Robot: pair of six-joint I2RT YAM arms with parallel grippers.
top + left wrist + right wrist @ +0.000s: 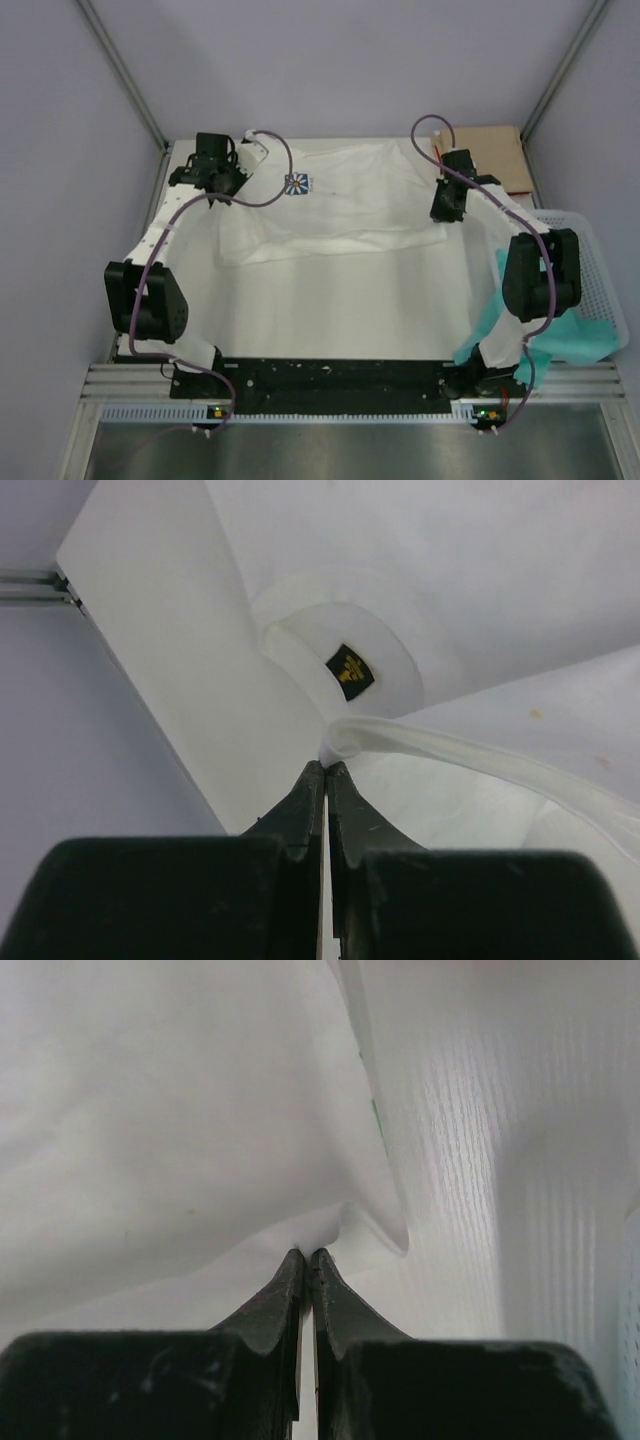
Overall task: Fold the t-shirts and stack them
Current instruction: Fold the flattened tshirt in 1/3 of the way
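Note:
The white t-shirt lies spread across the far half of the table, a small blue daisy print showing near its top. My left gripper is shut on the shirt's left edge; in the left wrist view the jaws pinch a cloth fold, with the collar and black neck label just beyond. My right gripper is shut on the shirt's right edge; in the right wrist view the jaws pinch white cloth. A tan piece of cardboard lies at the far right.
A white mesh basket stands at the right edge, with teal cloth hanging from it toward the right arm's base. Grey walls close the table's back and sides. The table's left edge runs beside the left gripper.

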